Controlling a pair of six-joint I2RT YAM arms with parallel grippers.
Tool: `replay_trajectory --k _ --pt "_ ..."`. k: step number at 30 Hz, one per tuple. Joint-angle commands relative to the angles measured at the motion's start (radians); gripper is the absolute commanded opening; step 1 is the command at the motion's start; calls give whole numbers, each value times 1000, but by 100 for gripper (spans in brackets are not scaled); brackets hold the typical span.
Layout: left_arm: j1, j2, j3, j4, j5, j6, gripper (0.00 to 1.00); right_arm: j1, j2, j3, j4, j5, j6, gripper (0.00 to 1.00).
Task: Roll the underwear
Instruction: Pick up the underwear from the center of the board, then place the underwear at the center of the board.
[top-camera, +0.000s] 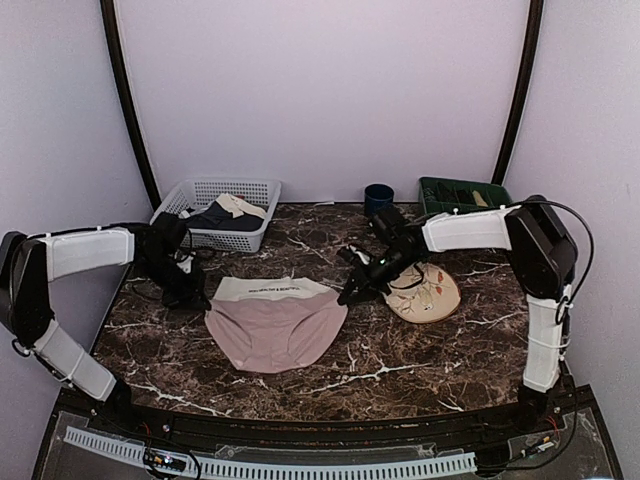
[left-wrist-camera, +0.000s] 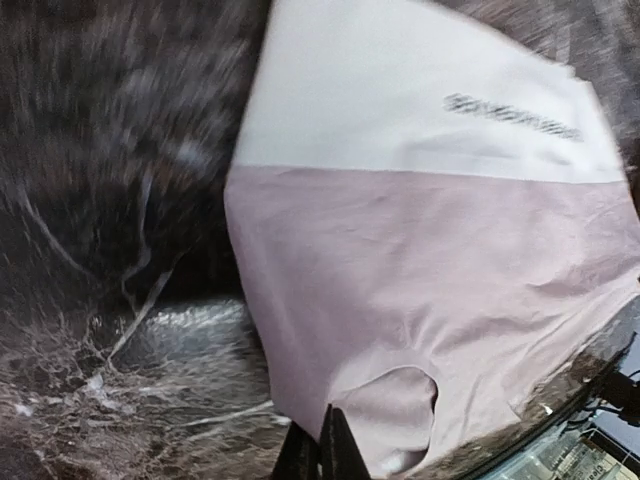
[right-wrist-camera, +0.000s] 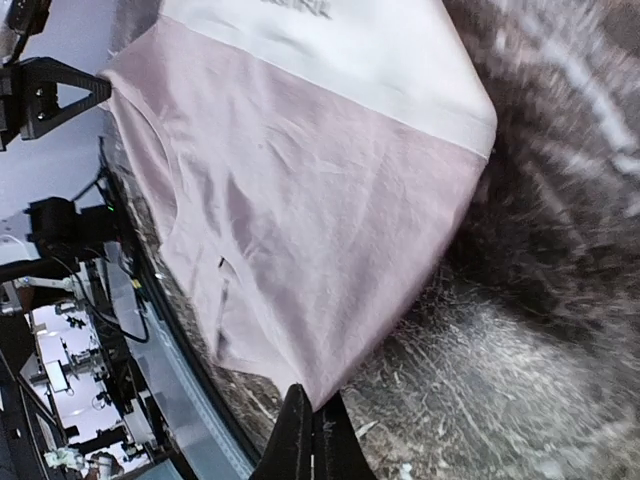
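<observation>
The dusty-pink underwear (top-camera: 272, 330) is held up by its sides over the marble table, its cream waistband (top-camera: 270, 288) toward the back. My left gripper (top-camera: 196, 298) is at the garment's left edge. In the left wrist view its jaws (left-wrist-camera: 325, 445) are shut, pinching the pink fabric (left-wrist-camera: 420, 280) at the hem beside a leg opening. My right gripper (top-camera: 347, 296) is at the right edge. In the right wrist view the jaws (right-wrist-camera: 312, 440) are shut on a pointed corner of the pink fabric (right-wrist-camera: 300, 200).
A white basket (top-camera: 262, 186) at the back left holds a dark navy garment (top-camera: 215, 217) and a beige cloth (top-camera: 240, 205). A blue cup (top-camera: 378, 197) and a green crate (top-camera: 462, 195) stand at the back. A round patterned plate (top-camera: 432, 295) lies under the right arm.
</observation>
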Motion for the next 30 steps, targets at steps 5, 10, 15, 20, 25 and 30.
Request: replay_trajectory --k 5,10,15,20,25,30 --pt "5 -143 463 6 31 48 0 -213 -255 255 -28 -27 -2 0" --pt "3 -197 408 53 166 36 0 -229 -308 239 -89 -38 -45 0" --pt "0 -379 264 181 328 -11 0 -188 -487 55 17 -64 6 0" --pt "-4 -370 247 163 310 -18 0 -197 -479 64 7 -33 34 0" --pt "-5 -232 357 147 241 2 0 -232 -288 300 -98 -17 -10 0" --pt "-5 -207 414 132 264 38 0 -237 -236 428 -193 -34 -66 0"
